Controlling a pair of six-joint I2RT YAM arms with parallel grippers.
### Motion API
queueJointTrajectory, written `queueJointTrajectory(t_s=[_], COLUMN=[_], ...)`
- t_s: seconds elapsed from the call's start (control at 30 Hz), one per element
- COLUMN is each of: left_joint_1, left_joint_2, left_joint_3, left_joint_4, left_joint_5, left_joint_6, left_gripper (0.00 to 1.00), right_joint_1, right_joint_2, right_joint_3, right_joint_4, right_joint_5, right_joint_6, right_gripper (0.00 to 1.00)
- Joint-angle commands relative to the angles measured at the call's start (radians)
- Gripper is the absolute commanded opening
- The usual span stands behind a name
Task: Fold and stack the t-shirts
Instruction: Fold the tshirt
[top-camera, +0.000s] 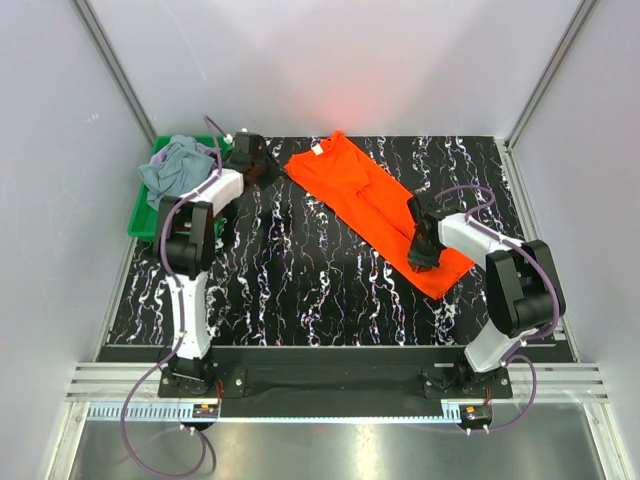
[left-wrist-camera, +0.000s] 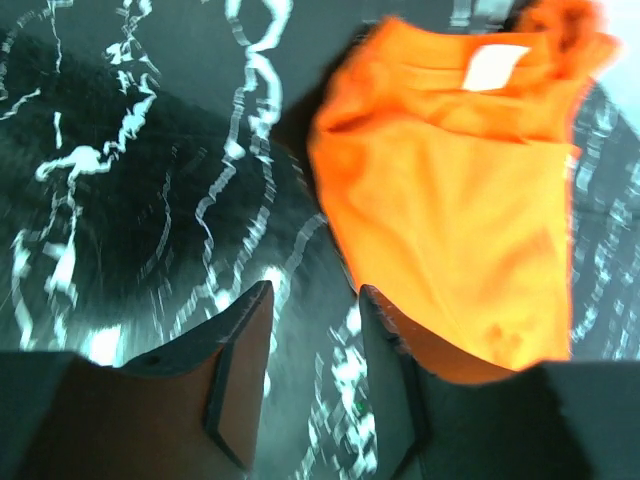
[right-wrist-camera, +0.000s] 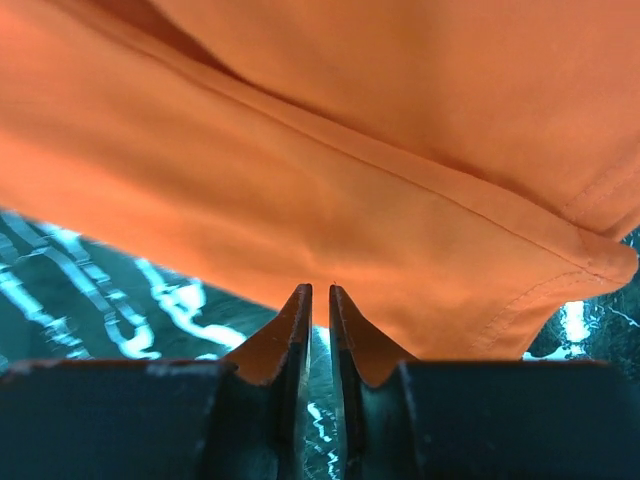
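The bright orange-red t-shirt (top-camera: 365, 200) lies folded into a long strip, diagonal across the marbled black table, its white neck label (top-camera: 318, 150) at the far end. My left gripper (top-camera: 256, 162) hovers just left of the neck end. In the left wrist view it (left-wrist-camera: 315, 300) is open and empty over bare table, with the shirt (left-wrist-camera: 460, 220) and the label (left-wrist-camera: 495, 68) to its right. My right gripper (top-camera: 422, 256) is at the strip's near end. In the right wrist view it (right-wrist-camera: 320, 292) is closed to a thin slit on the shirt's (right-wrist-camera: 380, 170) edge.
A green plastic bin (top-camera: 146, 216) stands at the far left edge of the table and holds a crumpled grey-blue shirt (top-camera: 178, 166). White walls enclose the table on three sides. The table's front edge runs by the arm bases.
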Motion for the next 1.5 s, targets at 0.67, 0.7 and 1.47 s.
queueJointTrajectory(t_s=[0.67,0.7,1.47], left_joint_1=[-0.021,-0.021,-0.082], left_joint_2=[-0.423,-0.424,-0.071], left_joint_3=[-0.330,-0.334,-0.151], left_joint_4=[-0.067,-0.064,0.174], left_joint_5=[-0.006,-0.003,0.192], left_joint_6=[0.106,0.103,0.018], left_gripper=[0.51,0.52,0.59], right_joint_1=[0.160,0.176,0.450], right_joint_2=[-0.073,-0.084,-0.210], right_joint_3=[-0.193,-0.199,0.090], right_joint_4=[0.014,0.009,-0.127], right_joint_5=[-0.022,-0.021,0.001], right_joint_6=[0.224,0.244,0.264], right_gripper=[0.18,0.18,0.32])
